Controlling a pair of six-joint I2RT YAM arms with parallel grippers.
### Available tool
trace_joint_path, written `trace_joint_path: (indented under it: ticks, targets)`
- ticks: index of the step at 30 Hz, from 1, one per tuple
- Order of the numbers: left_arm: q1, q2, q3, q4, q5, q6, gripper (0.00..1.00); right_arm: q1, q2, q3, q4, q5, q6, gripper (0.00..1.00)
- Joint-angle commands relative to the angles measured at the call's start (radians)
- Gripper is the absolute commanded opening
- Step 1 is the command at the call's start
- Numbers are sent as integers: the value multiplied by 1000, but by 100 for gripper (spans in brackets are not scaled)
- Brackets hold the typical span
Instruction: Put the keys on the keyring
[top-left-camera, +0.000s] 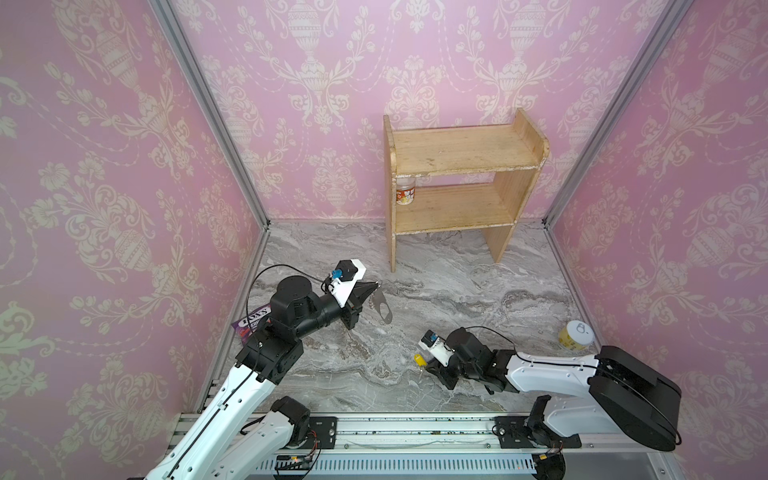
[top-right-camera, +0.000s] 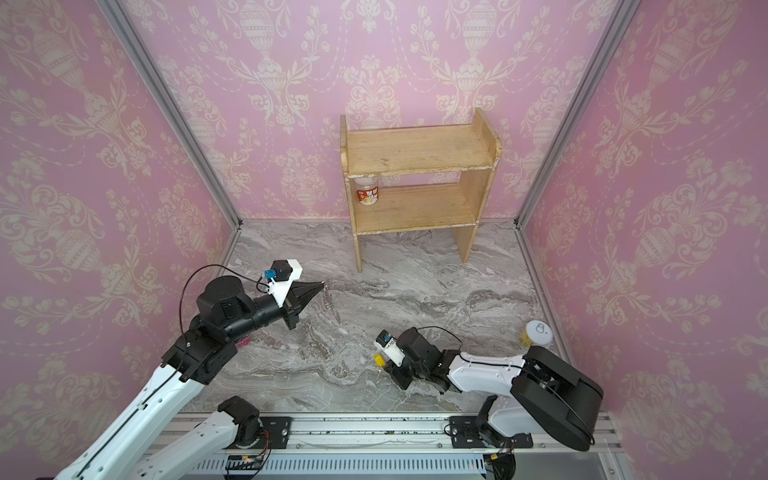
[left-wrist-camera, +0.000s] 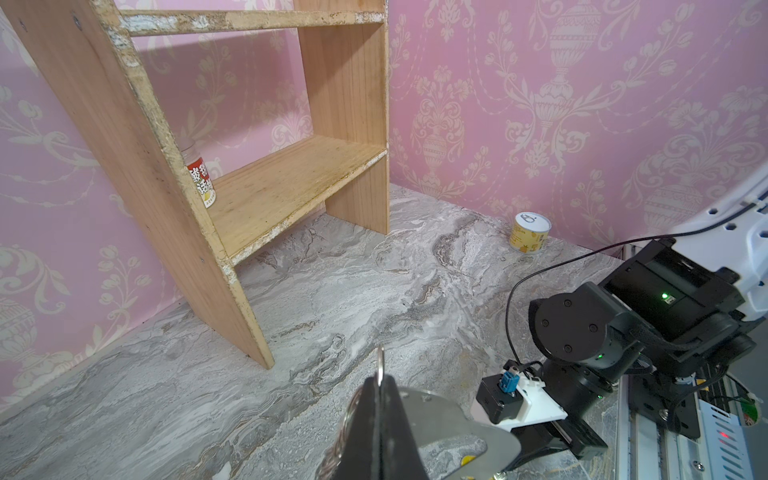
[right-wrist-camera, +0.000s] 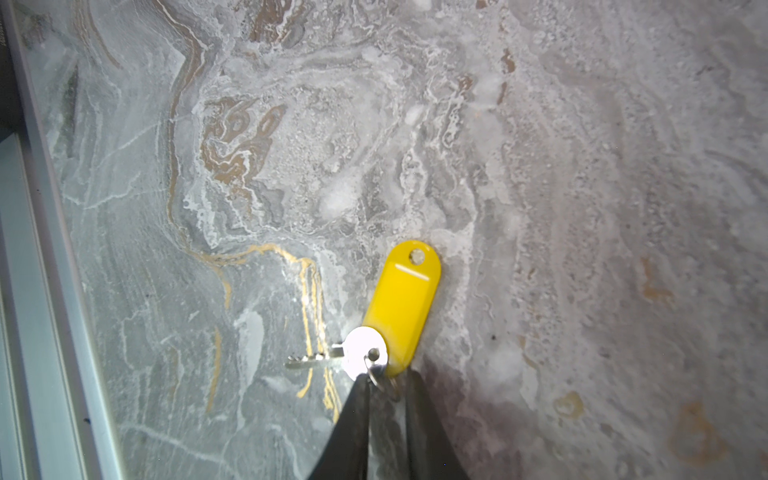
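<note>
Right now my left gripper is shut tight on the keyring. Its grey plate hangs from my fingertips over the marble counter, left of the middle. I cannot tell whether its lower edge touches the stone. In the left wrist view one small metal ring pokes out between my closed fingers, and the plate spreads out to one side of them.

My right gripper is low at the keys, which sit nearer the front rail and right of the middle, well apart from the keyring. The right wrist view shows the yellow tag and the silver key fanned out just beyond my fingertips. The little split ring that joins them lies between the jaws. The jaws are nearly together, with a narrow gap showing. I cannot tell whether they actually pinch that ring or only flank it.
</note>
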Motion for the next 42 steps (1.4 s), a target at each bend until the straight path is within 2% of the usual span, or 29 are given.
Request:
trace_joint_path:
  ticks: [1,13,20,25,29,34,39,42]
  targets:
    - [7,-16,24,5,12,18,0,8,13,-10,6,-13,-28,16]
    - [7,-17,23,6,12,19,0,10,-31,-25,-1,-69,-35,1]
    - [7,-24,22,2,11,18,0,12,-28,-23,1,-60,-33,0]
    - [7,-24,27,3,16,18,0,11,-83,3,-36,-49,-43,0]
    - [7,-20,33,4,27,19,0,-1,-165,90,-152,-80,-77,0]
    - [5,-7,53,-6,64,28,0,-64,-265,218,-315,-186,-142,0]
    - [5,36,88,-16,137,40,0,-120,-280,403,-556,-286,-266,0]
    - [3,68,116,-29,183,61,0,-139,-267,533,-713,-304,-346,0]
